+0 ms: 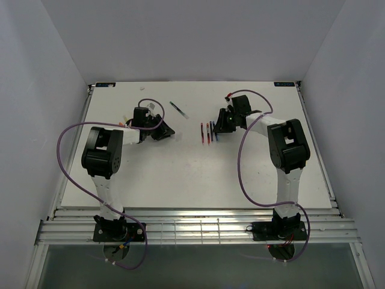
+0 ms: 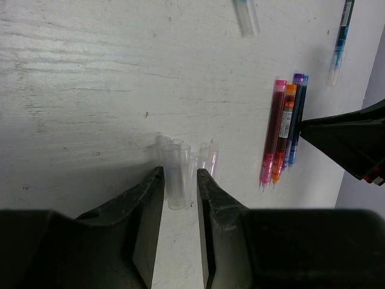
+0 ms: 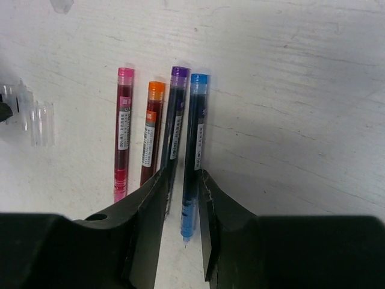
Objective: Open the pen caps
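**Table [image 1: 180, 174]**, white, contents listed left to right.

1. Left gripper [image 2: 180, 174]: left of centre in the overhead view, down at the surface. Its fingers are slightly parted and clamp nothing.
2. Clear pen caps [image 2: 187, 159]: a small cluster lying off the pens at the left gripper's tips. The near end of one cap reaches in between the fingers, with a gap on its right side. The teal pen's capped end lies at the top edge of the left wrist view.
3. Teal pen [image 1: 178, 109]: alone and slanted, upper centre.
4. A row of four uncapped pens, side by side at centre: pink pen [image 3: 122, 132], orange pen [image 3: 151, 129], purple pen [image 3: 174, 114], blue pen [image 3: 195, 120].
5. Right gripper [image 3: 183, 176]: just right of the row. Its fingers are loosely parted and straddle the blue pen's tip end without pinching it, and the purple pen runs under one finger.
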### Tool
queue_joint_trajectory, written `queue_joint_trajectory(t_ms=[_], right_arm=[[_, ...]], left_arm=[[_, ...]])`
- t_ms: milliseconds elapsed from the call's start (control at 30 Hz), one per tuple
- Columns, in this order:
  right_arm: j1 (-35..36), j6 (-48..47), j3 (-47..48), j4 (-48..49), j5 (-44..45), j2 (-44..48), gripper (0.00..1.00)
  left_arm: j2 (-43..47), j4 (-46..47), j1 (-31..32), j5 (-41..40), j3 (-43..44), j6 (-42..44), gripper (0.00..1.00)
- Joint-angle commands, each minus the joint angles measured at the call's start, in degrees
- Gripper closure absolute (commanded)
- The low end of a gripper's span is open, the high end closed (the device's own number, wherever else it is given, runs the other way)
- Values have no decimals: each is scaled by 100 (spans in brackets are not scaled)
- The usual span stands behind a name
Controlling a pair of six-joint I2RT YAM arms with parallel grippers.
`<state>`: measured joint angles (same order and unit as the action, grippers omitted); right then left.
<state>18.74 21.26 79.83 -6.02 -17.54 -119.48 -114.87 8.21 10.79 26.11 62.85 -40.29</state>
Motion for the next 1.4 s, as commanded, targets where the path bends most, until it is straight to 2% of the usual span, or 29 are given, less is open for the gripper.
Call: queue_joint_trajectory(t_ms=[0,367,600,767,1167,1367], right_arm=[[-37,-7,278,215,-329,188,67],[-626,-104,910,-74,75,215,65],[-828,-965,2737,-1163,1101,-707,64],[-828,-1386,3678,-1481,1472,-1349,55],[-784,-1607,4014,-1507,1728,-1982,53],[-644,-1677,4137,-1577,1928,-2246,59]], left_arm=[[263,-179,-59,-62,17,180,60],[588,-276,-112,-27,-27,145,58],[773,-39,-112,123,-133,-57,55],[782,-3,-112,184,-168,-84,54],[808,85,-112,272,-212,-128,53],[817,155,-103,298,-300,-172,53]])
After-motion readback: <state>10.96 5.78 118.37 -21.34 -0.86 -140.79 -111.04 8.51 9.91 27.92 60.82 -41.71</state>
